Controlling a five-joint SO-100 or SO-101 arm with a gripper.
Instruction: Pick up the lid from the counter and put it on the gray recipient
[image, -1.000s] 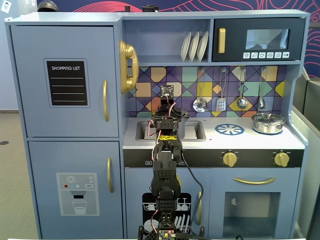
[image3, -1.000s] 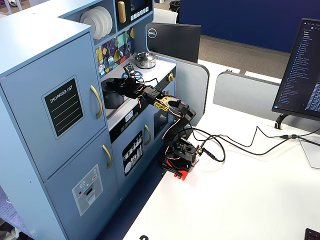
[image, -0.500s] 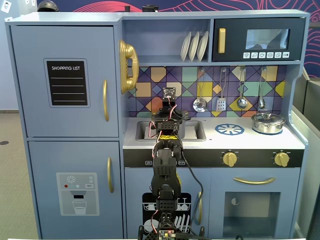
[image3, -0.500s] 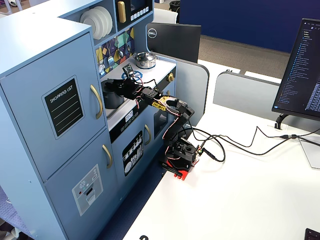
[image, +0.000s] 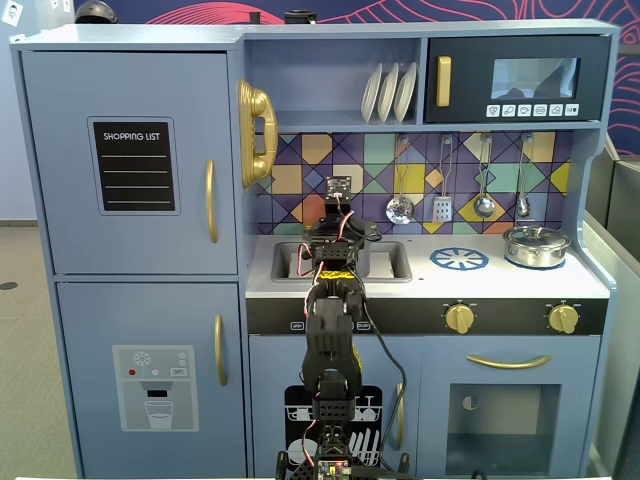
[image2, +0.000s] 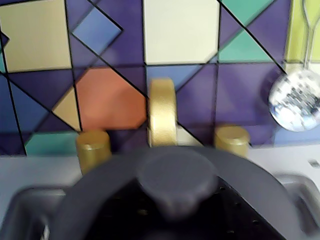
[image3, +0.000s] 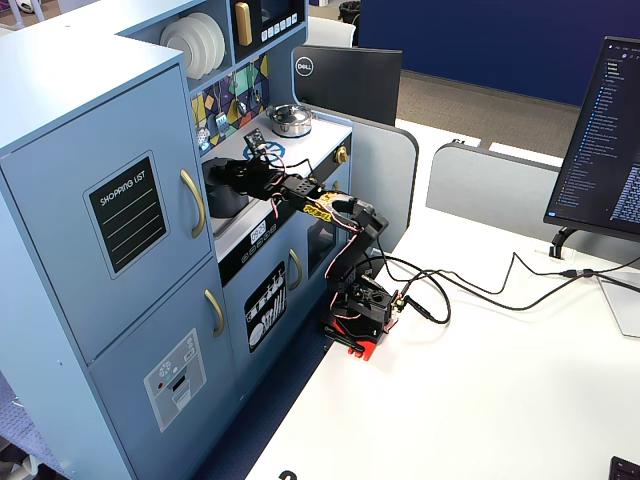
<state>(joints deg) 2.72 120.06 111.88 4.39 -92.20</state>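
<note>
The arm has pushed further over the sink since 1 second ago, carrying the lid (image2: 175, 185) to sit low above the gray recipient (image3: 226, 192), which suggests placement is close. The gripper (image3: 232, 172) appears closed on the lid, though the jaws themselves are hidden. Earlier, the wrist sat slightly higher and further back.

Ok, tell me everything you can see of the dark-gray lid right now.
The lid is a matte dark-gray disc with a rounded central knob, blurred and filling the bottom of the wrist view, tilted toward the camera. It sits over the sink, in front of the gold faucet. The arm hides it in both fixed views.
</note>
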